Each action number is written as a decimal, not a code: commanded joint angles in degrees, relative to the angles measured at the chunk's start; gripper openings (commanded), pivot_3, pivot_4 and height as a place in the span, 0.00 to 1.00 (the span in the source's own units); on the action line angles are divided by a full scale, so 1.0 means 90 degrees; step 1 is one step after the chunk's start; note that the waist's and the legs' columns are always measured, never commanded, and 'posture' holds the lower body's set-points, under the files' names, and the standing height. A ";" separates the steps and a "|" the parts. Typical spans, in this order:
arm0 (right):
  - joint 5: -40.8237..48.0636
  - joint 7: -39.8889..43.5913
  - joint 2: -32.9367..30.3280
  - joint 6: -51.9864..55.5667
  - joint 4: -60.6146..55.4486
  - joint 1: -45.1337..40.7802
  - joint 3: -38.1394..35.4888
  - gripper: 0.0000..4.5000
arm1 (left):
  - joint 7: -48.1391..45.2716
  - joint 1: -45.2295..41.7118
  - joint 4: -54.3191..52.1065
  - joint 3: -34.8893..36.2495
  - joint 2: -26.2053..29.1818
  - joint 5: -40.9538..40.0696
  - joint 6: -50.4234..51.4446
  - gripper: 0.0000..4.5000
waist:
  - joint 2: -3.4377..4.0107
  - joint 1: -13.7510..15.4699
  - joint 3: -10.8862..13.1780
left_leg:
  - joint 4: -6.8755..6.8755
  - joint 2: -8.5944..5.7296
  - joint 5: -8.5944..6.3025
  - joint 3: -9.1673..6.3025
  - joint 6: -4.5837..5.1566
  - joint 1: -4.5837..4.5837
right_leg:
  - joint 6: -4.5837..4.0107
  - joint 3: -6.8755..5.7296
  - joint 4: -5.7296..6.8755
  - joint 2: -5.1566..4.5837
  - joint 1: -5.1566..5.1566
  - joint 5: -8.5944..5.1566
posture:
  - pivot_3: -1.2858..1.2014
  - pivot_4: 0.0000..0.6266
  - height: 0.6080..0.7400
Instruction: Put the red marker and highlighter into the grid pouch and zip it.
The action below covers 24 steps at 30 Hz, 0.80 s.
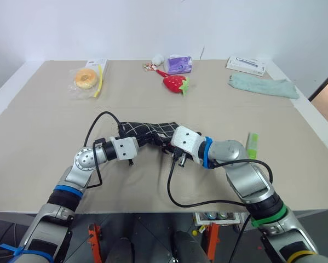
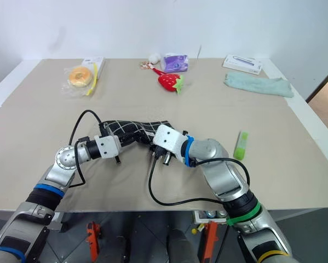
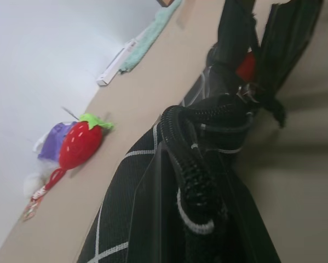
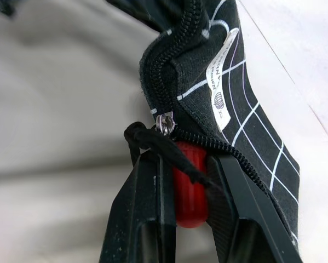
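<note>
Two grippers meet at the grid pouch mid-desk: the left gripper pinches its end closed, the right gripper holds the red marker at the zipper mouth. Push straight in, keeping the opening taut. The highlighter waits right of the pouch.

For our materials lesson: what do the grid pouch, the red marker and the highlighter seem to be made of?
Grid pouch: black woven fabric, matt, with a stitched label and coil zipper.
Red marker: likely plastic, its red end smooth and ridged, between the right gripper's fingers.
Highlighter: probably plastic, lime green, slightly translucent.
</note>
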 commanded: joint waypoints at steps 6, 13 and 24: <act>0.0903 0.0905 -0.0620 0.0016 -0.0773 -0.0125 -0.0621 0.64 | -0.0272 0.0009 -0.0465 -0.0126 -0.0179 -0.0381 0.0282 0.00 | 0.0000 0.0002 0.0000 | 0.0000 0.0000 0.0000 -0.0001 0.0000 0.0000 | 0.0000 0.0000 0.0000 0.0002 0.0000 0.0000 | 0.52 0.24 0.99; 0.1979 0.1111 -0.0994 0.0884 -0.1353 -0.0002 -0.1701 0.99 | -0.0322 0.0073 -0.0594 0.0059 -0.0257 -0.0809 0.0841 0.00 | 0.0000 0.0002 0.0000 | 0.0000 0.0002 0.0001 -0.0002 0.0001 0.0002 | -0.0001 0.0000 0.0002 0.0004 0.0000 0.0000 | 0.52 0.24 0.99; 0.1751 -0.1085 -0.1522 0.2662 -0.0209 0.0255 -0.3378 0.99 | -0.0329 -0.0073 -0.0949 0.0390 -0.0555 -0.1610 0.1889 0.00 | 0.0000 0.0021 0.0000 | 0.0001 0.0000 0.0004 0.0002 0.0004 0.0003 | -0.0002 0.0002 0.0002 0.0001 0.0003 0.0003 | 0.52 0.24 0.99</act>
